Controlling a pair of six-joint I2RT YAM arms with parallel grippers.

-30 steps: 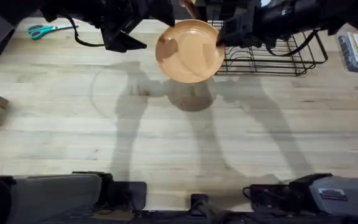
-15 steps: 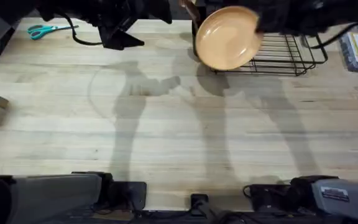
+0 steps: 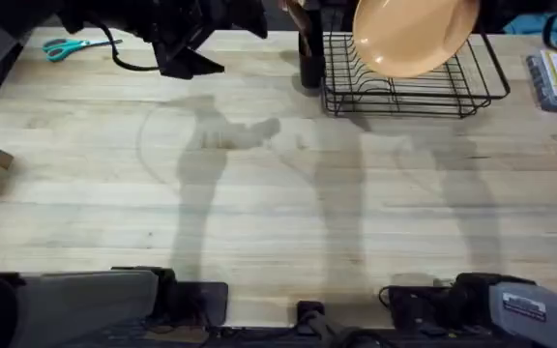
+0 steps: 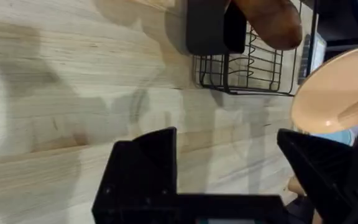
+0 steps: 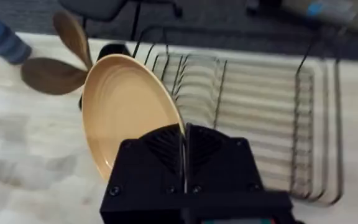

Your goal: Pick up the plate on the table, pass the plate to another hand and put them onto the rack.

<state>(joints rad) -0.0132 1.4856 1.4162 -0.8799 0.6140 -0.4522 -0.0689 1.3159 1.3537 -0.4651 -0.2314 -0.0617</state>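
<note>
Right gripper [image 5: 184, 144] pinched the plate [image 3: 414, 34] by its rim, tilted above the rack [image 3: 453, 92], while the left gripper [image 4: 229, 162] stood open; a thin edge grip could slip and miss a slot.

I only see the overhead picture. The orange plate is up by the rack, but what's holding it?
Observer: The right gripper is shut on the plate, pinching its rim, as the right wrist view shows.
Operator: Is the other claw helping?
Observer: No. In the left wrist view the left gripper is open with nothing in it, over the table.
Operator: Is the plate in the rack yet?
Observer: It seems not. The right wrist view shows it held on edge in front of the rack, towards the cup end.
</note>
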